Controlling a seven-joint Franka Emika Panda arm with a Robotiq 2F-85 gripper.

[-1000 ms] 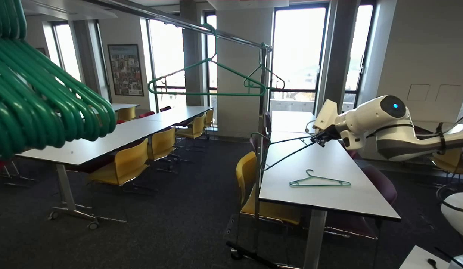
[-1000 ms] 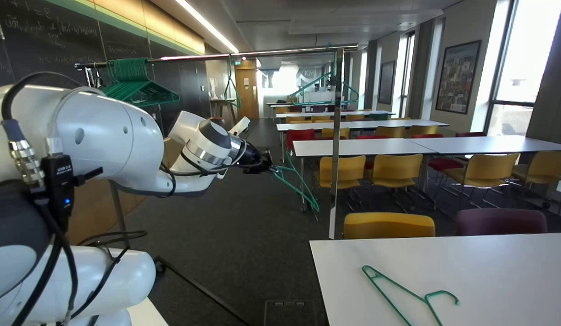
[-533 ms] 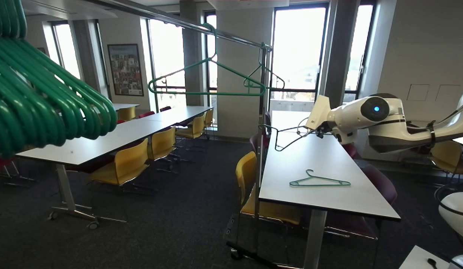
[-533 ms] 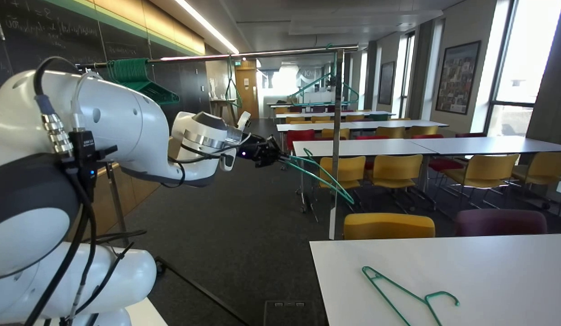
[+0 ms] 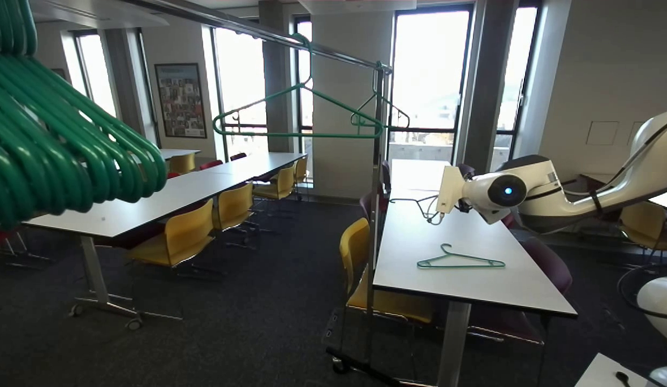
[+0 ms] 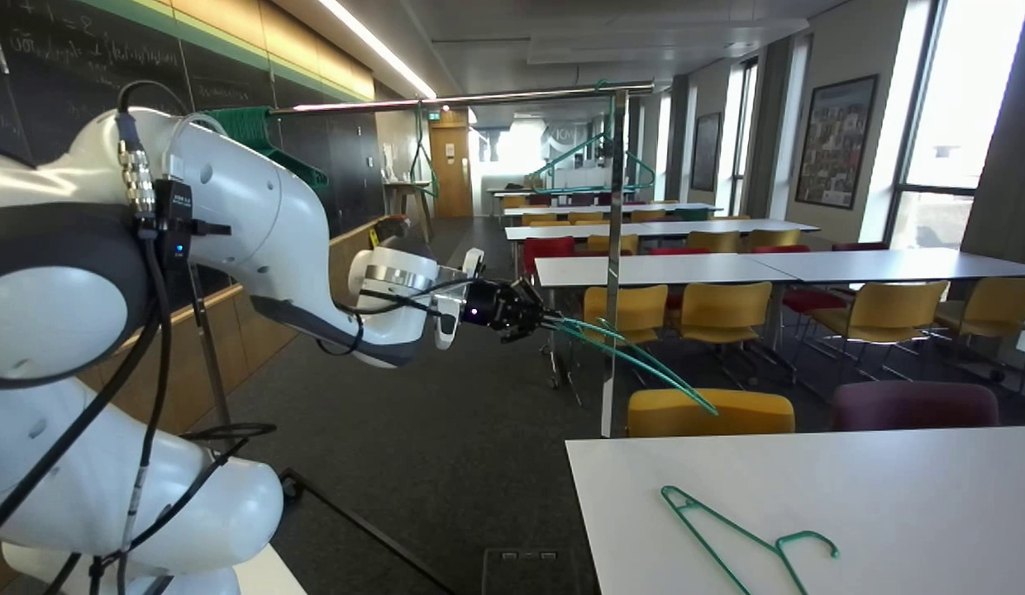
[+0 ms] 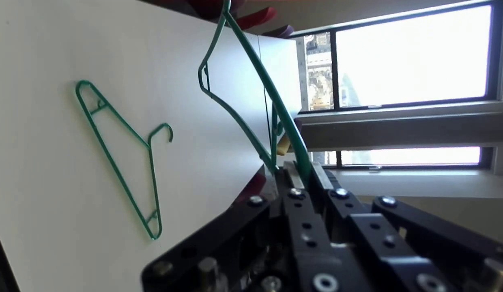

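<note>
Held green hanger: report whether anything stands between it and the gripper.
Nothing visible does: in the wrist view, the gripper is shut directly on the held hanger; the other hanger lies apart on the table.

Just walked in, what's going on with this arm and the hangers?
The robot arm has one green hanger clamped between its fingers, held in the air, lower than the metal rail. A second hanger lies flat on the white table. On the rail hang a bunch of hangers plus two single hangers.
</note>
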